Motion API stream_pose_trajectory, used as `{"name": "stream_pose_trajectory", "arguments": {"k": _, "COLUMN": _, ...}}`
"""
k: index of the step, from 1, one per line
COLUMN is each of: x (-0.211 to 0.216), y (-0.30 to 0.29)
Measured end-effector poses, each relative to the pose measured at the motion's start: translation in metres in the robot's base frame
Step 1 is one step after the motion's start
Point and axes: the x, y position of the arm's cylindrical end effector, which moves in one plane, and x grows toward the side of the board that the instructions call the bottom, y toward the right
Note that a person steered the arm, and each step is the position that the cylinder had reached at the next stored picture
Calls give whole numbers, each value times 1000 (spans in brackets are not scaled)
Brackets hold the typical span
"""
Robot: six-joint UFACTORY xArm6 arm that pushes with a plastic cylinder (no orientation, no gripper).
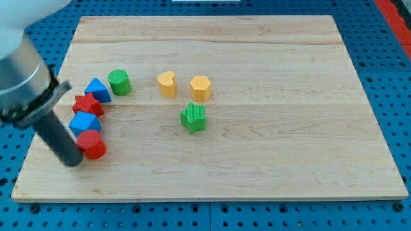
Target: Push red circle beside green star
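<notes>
The red circle sits near the view's lower left of the wooden board. The green star lies near the board's middle, well to the red circle's right. My tip is at the end of the dark rod, touching or almost touching the red circle's lower left side. The rod slants up to the view's left edge.
A blue block, a red star, a blue triangle and a green circle curve upward from the red circle. A yellow heart and a yellow hexagon lie above the green star.
</notes>
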Motion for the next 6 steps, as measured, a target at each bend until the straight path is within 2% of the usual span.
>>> {"name": "stream_pose_trajectory", "arguments": {"k": 1, "x": -23, "y": 32}}
{"name": "stream_pose_trajectory", "arguments": {"k": 3, "x": -33, "y": 89}}
{"name": "stream_pose_trajectory", "arguments": {"k": 4, "x": -2, "y": 86}}
{"name": "stream_pose_trajectory", "arguments": {"k": 6, "x": -4, "y": -63}}
